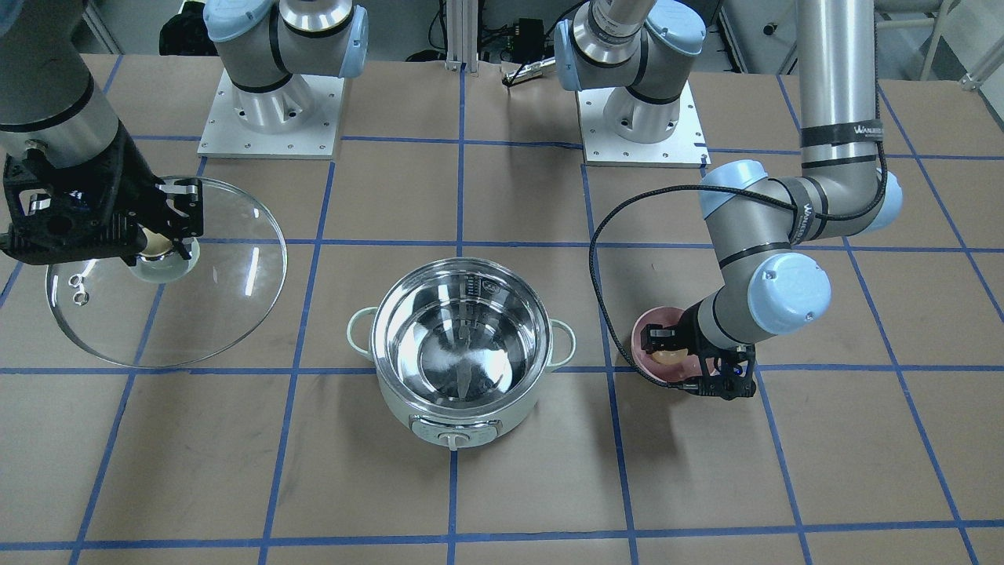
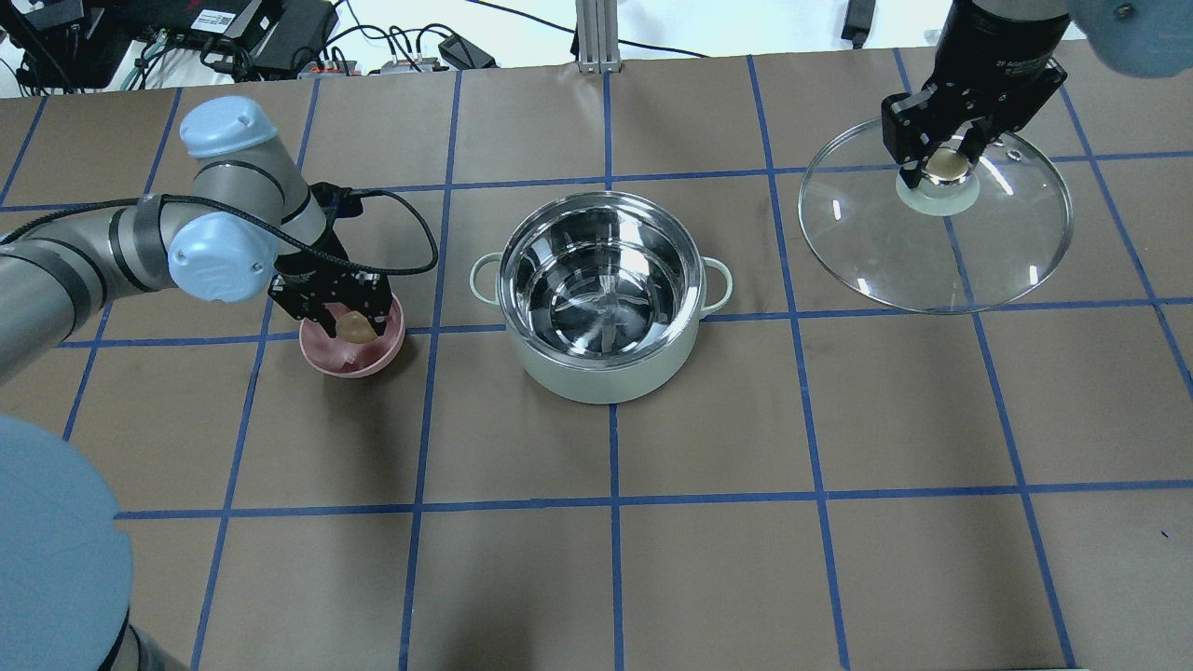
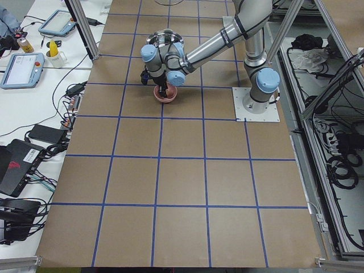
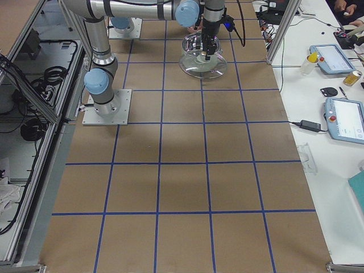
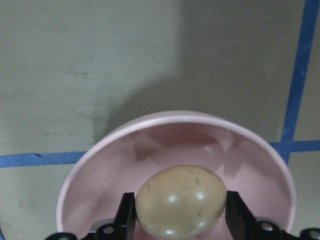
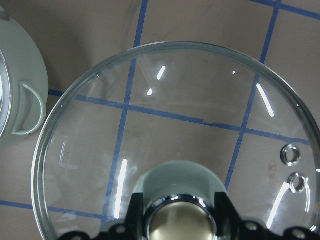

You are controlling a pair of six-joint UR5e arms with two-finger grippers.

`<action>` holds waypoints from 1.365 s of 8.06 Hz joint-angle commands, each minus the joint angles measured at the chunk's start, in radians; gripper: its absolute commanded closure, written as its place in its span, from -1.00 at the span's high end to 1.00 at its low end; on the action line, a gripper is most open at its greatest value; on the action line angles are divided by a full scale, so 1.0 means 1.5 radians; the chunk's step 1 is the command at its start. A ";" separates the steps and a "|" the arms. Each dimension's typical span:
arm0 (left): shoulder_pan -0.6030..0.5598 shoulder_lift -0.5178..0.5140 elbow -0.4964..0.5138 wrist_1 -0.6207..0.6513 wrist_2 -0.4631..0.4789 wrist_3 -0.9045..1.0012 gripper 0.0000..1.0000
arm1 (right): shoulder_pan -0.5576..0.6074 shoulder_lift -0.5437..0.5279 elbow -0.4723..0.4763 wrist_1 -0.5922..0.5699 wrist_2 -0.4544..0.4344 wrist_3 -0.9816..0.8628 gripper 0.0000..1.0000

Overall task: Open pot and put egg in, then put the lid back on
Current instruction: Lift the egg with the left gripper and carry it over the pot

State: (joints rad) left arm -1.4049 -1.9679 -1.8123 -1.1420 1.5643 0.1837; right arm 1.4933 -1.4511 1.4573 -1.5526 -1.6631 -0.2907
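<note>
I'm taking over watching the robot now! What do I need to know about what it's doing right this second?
Left gripper: fingers shut on both sides of the small tan-brown oval egg, in or just above the small pink bowl.
Right gripper: shut on the knob of the large round clear glass lid, held well aside from the pot.
Round pale mint pot: open, its steel inside empty.
Done: lid off.
Left: carry the egg into the pot, then put the lid back on.

Even overhead light, glare streaks on lid [image 2: 941, 256]
</note>
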 commanded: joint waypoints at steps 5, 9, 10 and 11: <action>-0.068 0.134 0.042 -0.068 -0.089 -0.067 -0.62 | -0.045 -0.001 0.000 0.000 0.004 -0.072 -1.00; -0.269 0.100 0.090 0.033 -0.118 -0.313 -0.60 | -0.071 -0.003 0.000 0.004 0.003 -0.078 -1.00; -0.309 0.072 0.091 0.083 -0.117 -0.345 -0.56 | -0.072 -0.003 0.000 0.003 0.001 -0.079 -1.00; -0.328 0.052 0.091 0.107 -0.114 -0.360 -0.54 | -0.076 -0.003 0.000 0.003 0.001 -0.079 -1.00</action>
State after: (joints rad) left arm -1.8136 -1.8295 -1.6791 -1.0848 1.3905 -0.2855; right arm 1.3876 -1.4557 1.4573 -1.5474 -1.6594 -0.4082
